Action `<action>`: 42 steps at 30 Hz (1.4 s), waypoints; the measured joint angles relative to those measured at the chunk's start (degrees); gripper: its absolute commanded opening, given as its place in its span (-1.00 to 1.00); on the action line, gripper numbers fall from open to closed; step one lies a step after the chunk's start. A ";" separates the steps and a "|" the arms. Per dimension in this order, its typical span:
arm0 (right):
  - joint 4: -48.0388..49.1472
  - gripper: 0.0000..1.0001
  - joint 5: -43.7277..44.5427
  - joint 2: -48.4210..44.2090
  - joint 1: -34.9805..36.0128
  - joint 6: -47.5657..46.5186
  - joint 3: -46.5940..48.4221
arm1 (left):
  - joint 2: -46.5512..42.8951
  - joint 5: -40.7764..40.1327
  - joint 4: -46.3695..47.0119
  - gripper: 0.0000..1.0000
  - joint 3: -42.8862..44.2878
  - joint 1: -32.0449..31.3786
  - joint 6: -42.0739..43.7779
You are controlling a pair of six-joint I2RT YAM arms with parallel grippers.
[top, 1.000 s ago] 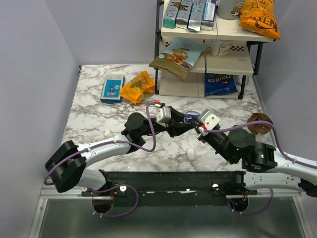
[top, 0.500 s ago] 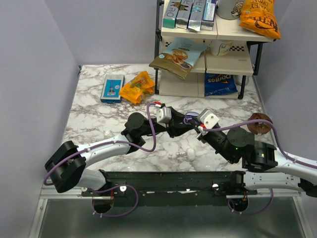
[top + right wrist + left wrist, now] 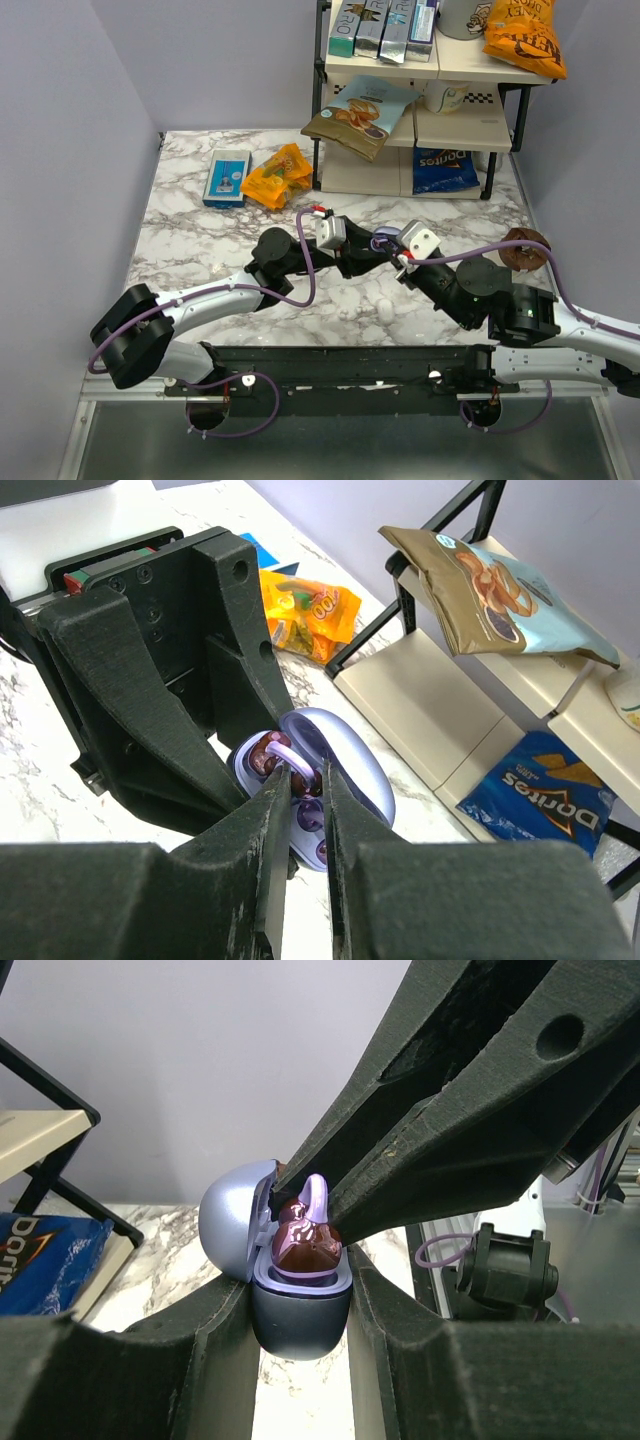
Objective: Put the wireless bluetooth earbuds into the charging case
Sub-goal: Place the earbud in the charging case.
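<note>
The charging case (image 3: 300,1325) is a blue-lilac puck with its lid (image 3: 235,1225) hinged open. My left gripper (image 3: 298,1295) is shut on its lower half and holds it above the marble table. My right gripper (image 3: 307,775) is slightly open at one purple earbud's lilac stem. The bud's body (image 3: 305,1243) sits at the mouth of a case socket. A second purple piece (image 3: 312,813) lies lower inside the case (image 3: 350,780). In the top view the two grippers meet at mid-table, the left (image 3: 372,250) against the right (image 3: 396,256); the case is mostly hidden there.
A black-framed shelf (image 3: 415,165) with snack bags stands at the back right, with a blue Doritos bag (image 3: 443,168) on its lowest level. An orange candy bag (image 3: 276,176) and a blue box (image 3: 227,178) lie at the back left. A brown round object (image 3: 524,248) lies at the right.
My right gripper has opened slightly, and the case's lilac lid shows about as much as before in the top view. The left arm has held still.
</note>
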 measured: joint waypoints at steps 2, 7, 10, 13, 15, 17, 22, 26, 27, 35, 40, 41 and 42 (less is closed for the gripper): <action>-0.13 -0.48 0.00 0.00 0.00 0.00 0.00 | 0.00 0.02 0.00 -1.00 -0.02 0.00 -0.02; -0.63 -0.46 -0.11 0.00 0.00 0.13 0.20 | 0.00 0.00 0.00 -1.00 -0.04 -0.09 -0.02; -0.94 -0.43 -0.20 0.00 0.00 0.17 0.28 | 0.00 0.00 0.00 -1.00 -0.07 -0.09 -0.04; -1.33 -0.41 -0.31 0.00 0.00 0.37 0.46 | 0.00 0.00 0.00 -1.00 -0.07 -0.11 -0.24; -1.77 -0.40 -0.35 0.00 0.00 0.61 0.70 | 0.00 0.02 0.00 -1.00 -0.07 -0.20 -0.46; -2.16 -0.38 -0.39 0.00 0.00 0.83 0.90 | 0.00 0.00 0.02 -1.00 -0.07 -0.26 -0.68; -2.47 -0.35 -0.39 0.02 -0.02 1.03 1.03 | 0.02 0.00 0.04 -1.00 -0.09 -0.31 -0.92; -2.80 -0.35 -0.37 0.17 -0.02 1.03 1.20 | 0.02 0.00 0.04 -1.00 -0.17 -0.31 -0.96; -2.86 -0.35 -0.39 0.17 -0.02 1.05 1.20 | 0.02 0.00 0.07 -1.00 -0.20 -0.31 -0.98; -4.31 -0.28 -1.66 -1.27 -0.02 1.53 1.27 | 0.02 0.02 0.11 -1.00 -0.31 -0.31 -1.16; -6.47 -0.23 -4.07 -2.38 0.04 2.08 1.68 | 0.02 -0.44 0.79 -1.00 -0.31 -0.20 -1.14; -6.75 -0.23 -4.46 -2.47 0.07 2.10 1.84 | 0.02 -0.50 0.85 -1.00 -0.31 -0.20 -1.14; -7.26 -0.23 -4.96 -2.56 0.07 2.32 1.90 | 0.02 -0.83 1.31 -1.00 -0.31 -0.17 -1.22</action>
